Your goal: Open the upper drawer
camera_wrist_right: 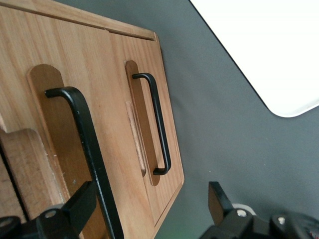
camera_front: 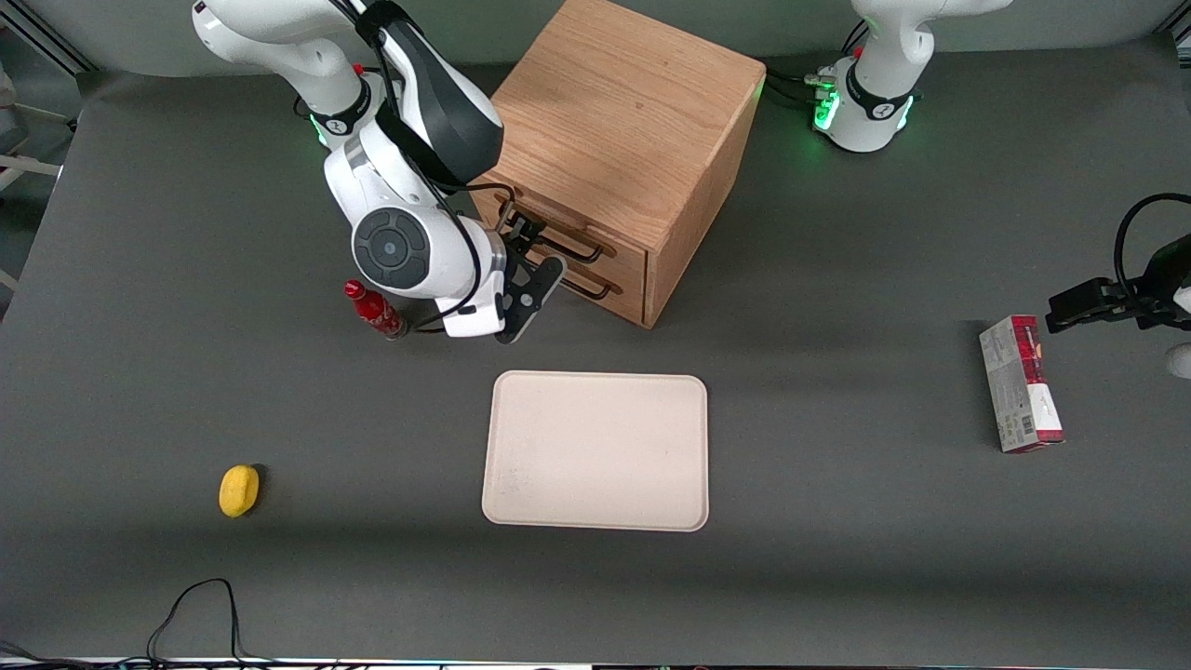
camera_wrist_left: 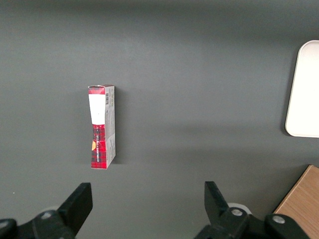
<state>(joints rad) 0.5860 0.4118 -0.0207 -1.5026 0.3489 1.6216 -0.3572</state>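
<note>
The oak cabinet (camera_front: 623, 112) stands at the back of the table with two drawers facing the working arm. The upper drawer (camera_wrist_right: 65, 99) has a long black wire handle (camera_wrist_right: 87, 149), also seen from the front camera as a black bar (camera_front: 579, 247). Below it is the like lower drawer (camera_wrist_right: 149, 164) with its own handle (camera_wrist_right: 158, 124). My gripper (camera_front: 523, 231) is right in front of the upper drawer, open. In the right wrist view the gripper (camera_wrist_right: 149, 199) straddles the upper handle, and the bar runs close beside one finger (camera_wrist_right: 82, 201). The other finger (camera_wrist_right: 218, 196) stands well clear of it.
A small red bottle (camera_front: 375, 312) stands on the table under my wrist. A cream tray (camera_front: 595, 451) lies nearer the front camera than the cabinet. A yellow object (camera_front: 239, 490) lies toward the working arm's end of the table, a red and grey box (camera_front: 1020, 383) toward the parked arm's.
</note>
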